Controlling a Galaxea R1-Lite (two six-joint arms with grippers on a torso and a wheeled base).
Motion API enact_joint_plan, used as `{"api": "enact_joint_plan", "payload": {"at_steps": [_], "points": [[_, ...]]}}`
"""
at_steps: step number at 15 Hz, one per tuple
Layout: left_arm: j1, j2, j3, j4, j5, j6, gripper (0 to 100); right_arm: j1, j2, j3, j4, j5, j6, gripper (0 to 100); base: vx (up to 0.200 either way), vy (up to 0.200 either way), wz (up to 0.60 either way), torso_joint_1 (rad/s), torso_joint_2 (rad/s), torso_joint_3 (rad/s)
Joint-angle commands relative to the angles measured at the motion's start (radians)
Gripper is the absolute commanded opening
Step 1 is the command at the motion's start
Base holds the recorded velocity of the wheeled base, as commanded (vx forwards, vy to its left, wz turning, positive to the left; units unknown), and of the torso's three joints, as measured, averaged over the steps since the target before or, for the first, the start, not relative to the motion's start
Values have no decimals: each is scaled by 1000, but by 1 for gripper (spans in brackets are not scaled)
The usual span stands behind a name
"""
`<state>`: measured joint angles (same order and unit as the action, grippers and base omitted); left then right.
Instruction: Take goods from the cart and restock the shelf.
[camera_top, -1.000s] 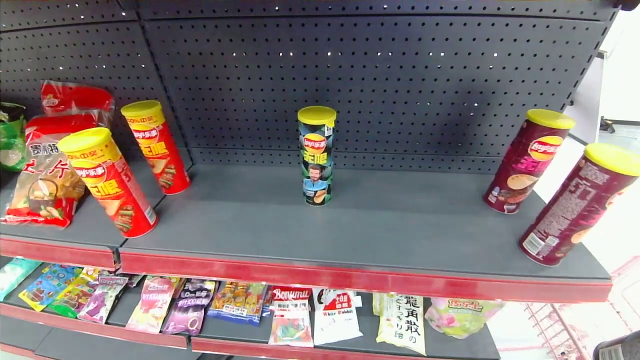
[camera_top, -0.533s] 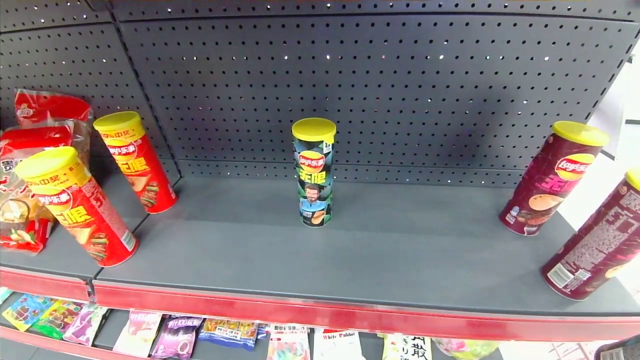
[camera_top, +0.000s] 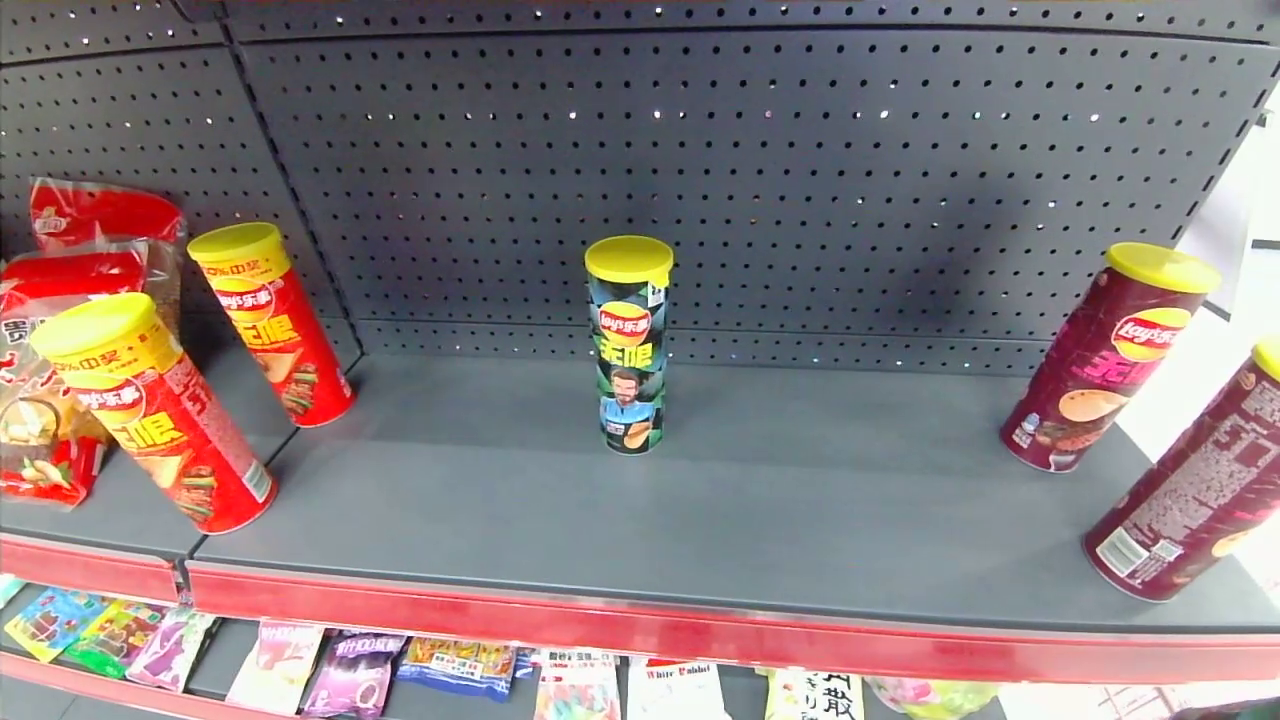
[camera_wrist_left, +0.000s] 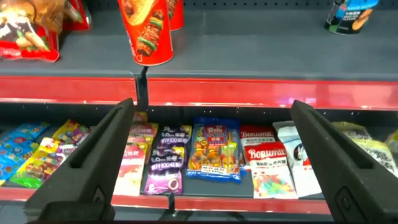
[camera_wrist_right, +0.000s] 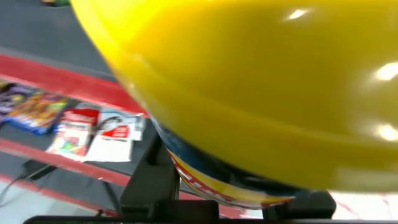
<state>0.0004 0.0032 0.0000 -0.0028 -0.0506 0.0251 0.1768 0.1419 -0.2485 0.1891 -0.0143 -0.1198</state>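
Right gripper (camera_wrist_right: 224, 198): my fingers are clenched on a chip can (camera_wrist_right: 249, 81). Its yellow lid sits close against the wrist camera, and black finger parts flank the body just below the lid. This held can is off the shelf, out in front of the red front edge, with packets of the lower tier behind it.

Left gripper (camera_wrist_left: 211, 162): my fingers (camera_wrist_left: 93, 162) are spread wide with nothing between them. They face the snack packets (camera_wrist_left: 214, 149) lying in a row on the lower tier, under the red front edge.

Upper shelf (camera_top: 760, 520), head view:
- A green can (camera_top: 628, 345) stands upright near the middle, towards the pegboard (camera_top: 700, 180), well apart from the others.
- Two red cans (camera_top: 270, 320) stand at the left, one nearer the front edge, one behind it.
- Two maroon cans (camera_top: 1110, 355) stand at the right end, the nearer one just at the picture's edge.
- Red bags (camera_top: 60, 300) lie at the far left, just beside the front red can.

All shelf cans carry yellow lids.
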Motion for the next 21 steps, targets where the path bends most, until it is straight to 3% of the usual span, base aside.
{"api": "enact_joint_plan", "payload": {"at_steps": [1, 7, 10, 11, 12, 13, 14, 15, 16, 17, 18, 19, 21], "points": [[0, 1, 0, 0, -11, 10, 100, -2, -19, 15, 4, 4, 0, 0, 0, 0, 0, 0, 0, 0], [-3, 21, -2, 0, -25, 16, 100, 18, -42, 127, -7, 39, 57, 0, 0, 0, 0, 0, 0, 0], [-14, 46, -3, 0, -57, 68, 100, 18, -42, 149, -30, 42, 51, 0, 0, 0, 0, 0, 0, 0], [-27, 58, -3, -2, -57, 70, 100, 18, -42, 150, -30, 42, 51, 0, 0, 0, 0, 0, 0, 0], [-37, 80, -49, -16, -89, 45, 100, 18, -42, 150, -30, 43, 54, 0, 0, 0, 0, 0, 0, 0], [-65, 297, -247, -37, -115, -56, 100, 20, -42, 150, -31, 48, 54, 0, 0, 0, 0, 0, 0, 0], [-60, 474, -388, -59, -101, -140, 100, 21, -41, 150, -31, 53, 57, 0, 0, 0, 0, 0, 0, 0], [-65, 669, -606, -105, -115, -234, 100, 23, -42, 152, -31, 56, 58, 0, 0, 0, 0, 0, 0, 0], [-77, 727, -630, -111, -153, -223, 100, 23, -42, 152, -31, 56, 60, 0, 0, 0, 0, 0, 0, 0], [-125, 764, -614, -108, -255, -148, 100, 21, -42, 152, -31, 56, 65, 0, 0, 0, 0, 0, 0, 0], [-143, 848, -566, -118, -298, -45, 100, 21, -42, 152, -31, 56, 65, 0, 0, 0, 0, 0, 0, 0], [-143, 871, -563, -128, -298, -31, 100, 21, -42, 152, -31, 56, 65, 0, 0, 0, 0, 0, 0, 0], [-200, 1103, -574, -339, -324, 9, 100, 21, -42, 152, -31, 56, 65, 0, 0, 0, 0, 0, 0, 0]]}}
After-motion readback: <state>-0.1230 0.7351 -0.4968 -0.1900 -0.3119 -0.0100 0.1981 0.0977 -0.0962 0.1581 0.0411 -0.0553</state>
